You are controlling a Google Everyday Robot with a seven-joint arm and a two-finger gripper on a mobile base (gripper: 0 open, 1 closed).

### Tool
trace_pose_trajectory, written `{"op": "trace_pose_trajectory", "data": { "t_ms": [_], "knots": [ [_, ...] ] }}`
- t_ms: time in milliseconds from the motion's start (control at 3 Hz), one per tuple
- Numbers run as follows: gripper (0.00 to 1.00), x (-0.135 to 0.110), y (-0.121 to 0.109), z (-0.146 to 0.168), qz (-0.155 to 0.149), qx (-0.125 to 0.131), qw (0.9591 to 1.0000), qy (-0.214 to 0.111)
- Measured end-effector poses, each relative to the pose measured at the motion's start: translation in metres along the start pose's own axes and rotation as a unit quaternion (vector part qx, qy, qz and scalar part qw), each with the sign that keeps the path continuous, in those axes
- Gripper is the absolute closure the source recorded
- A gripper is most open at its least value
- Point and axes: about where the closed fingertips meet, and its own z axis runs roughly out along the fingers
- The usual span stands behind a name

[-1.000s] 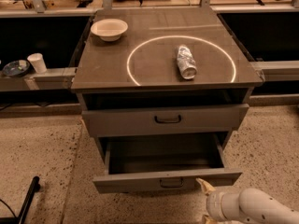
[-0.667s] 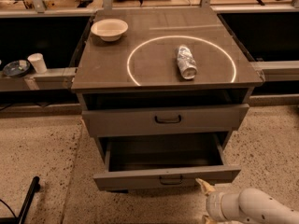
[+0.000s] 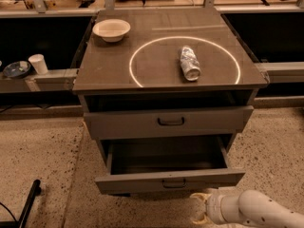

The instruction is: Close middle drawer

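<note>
Speckled beige flooring surrounds a grey metal drawer cabinet. Its flat, dark surface carries a shallow white bowl and a crumpled whitish can lying on its side, with a thin ring of white light encircling the can. The middle drawer, wide and shallow, in grey metal with a low flat front and a small dark handle, stands pulled well out, its inside bare. Just below its front, towards the right, the end effector on a smooth, rounded white arm hovers with pale fingers spread, holding nothing. Little has shifted since a second ago: the drawer is equally far out and the arm has moved only slightly, its fingers partly closing, so the push seems not yet begun.
</note>
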Motion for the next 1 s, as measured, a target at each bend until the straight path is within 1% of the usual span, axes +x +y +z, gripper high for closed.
{"op": "trace_pose_trajectory", "data": {
  "t_ms": [333, 667, 1000],
  "knots": [
    [0.7, 0.008, -0.012, 0.017, -0.005, 0.002, 0.9998, -0.019],
    [0.98, 0.02, -0.034, 0.041, 0.008, 0.016, 0.9989, -0.043],
    [0.84, 0.026, -0.049, 0.053, 0.019, 0.029, 0.9979, -0.055]
  ]
}}
